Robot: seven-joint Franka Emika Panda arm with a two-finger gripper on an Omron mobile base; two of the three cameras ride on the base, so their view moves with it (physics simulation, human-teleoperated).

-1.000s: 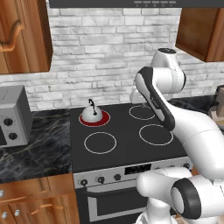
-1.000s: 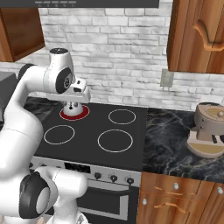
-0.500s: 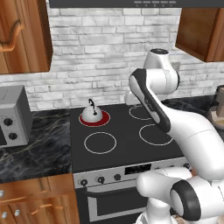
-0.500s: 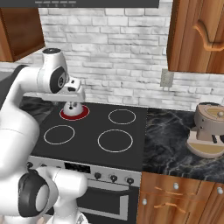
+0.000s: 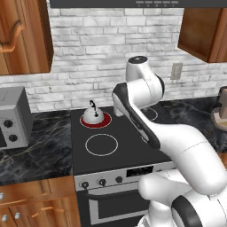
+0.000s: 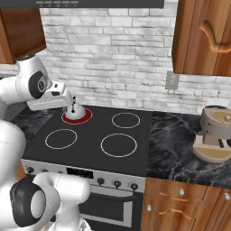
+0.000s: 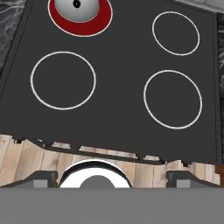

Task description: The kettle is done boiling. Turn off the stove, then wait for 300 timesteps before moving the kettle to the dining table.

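black stove (image 5: pixel 119 146) has four burners, one kettle (image 5: pixel 93 116); claw (image 7: pixel 111 177) spread apart

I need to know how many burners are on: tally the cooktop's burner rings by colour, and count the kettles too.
Glowing red burner: 1, under the kettle
Unlit white-ringed burners: 3
Kettle: 1
Total: 4 burners and 1 kettle, 5 things on the stove.

Three white-ringed burners of the black glass cooktop (image 7: pixel 118 87) lay bare, small silvery domed kettle (image 7: pixel 79 8) occupied the red-glowing rear-left ring (image 5: pixel 96 120), brick wall close behind.
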